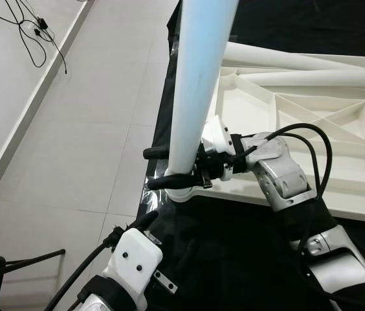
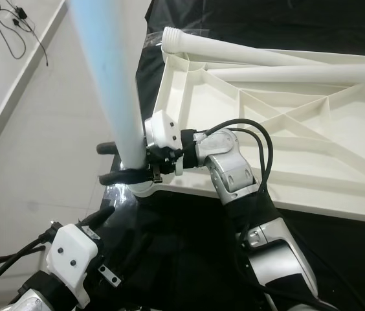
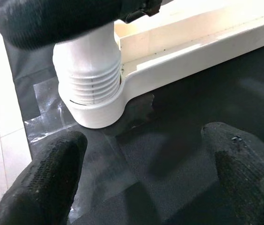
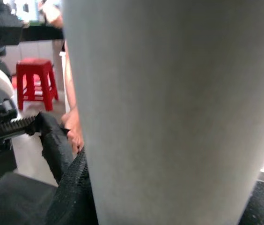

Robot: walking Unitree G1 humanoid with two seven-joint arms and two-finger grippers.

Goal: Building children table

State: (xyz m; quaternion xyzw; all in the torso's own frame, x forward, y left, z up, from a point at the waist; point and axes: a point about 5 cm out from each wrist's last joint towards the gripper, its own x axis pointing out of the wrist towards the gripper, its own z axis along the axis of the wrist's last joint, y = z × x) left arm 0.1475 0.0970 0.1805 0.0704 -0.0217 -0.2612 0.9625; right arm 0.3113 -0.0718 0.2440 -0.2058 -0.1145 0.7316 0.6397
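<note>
Black mat (image 1: 234, 259): table leg (image 1: 192, 97) seemingly between right gripper (image 1: 160, 168) jaws.

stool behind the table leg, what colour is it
Red; the stool shows best in the right wrist view.

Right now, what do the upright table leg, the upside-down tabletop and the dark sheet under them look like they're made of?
Table leg: likely moulded plastic, smooth off-white with a ridged threaded end; the right hand grips it.
Tabletop: same matte white plastic, judging by its moulded ribs.
Sheet: seemingly black woven fabric, dull, taped at its edge.
</note>
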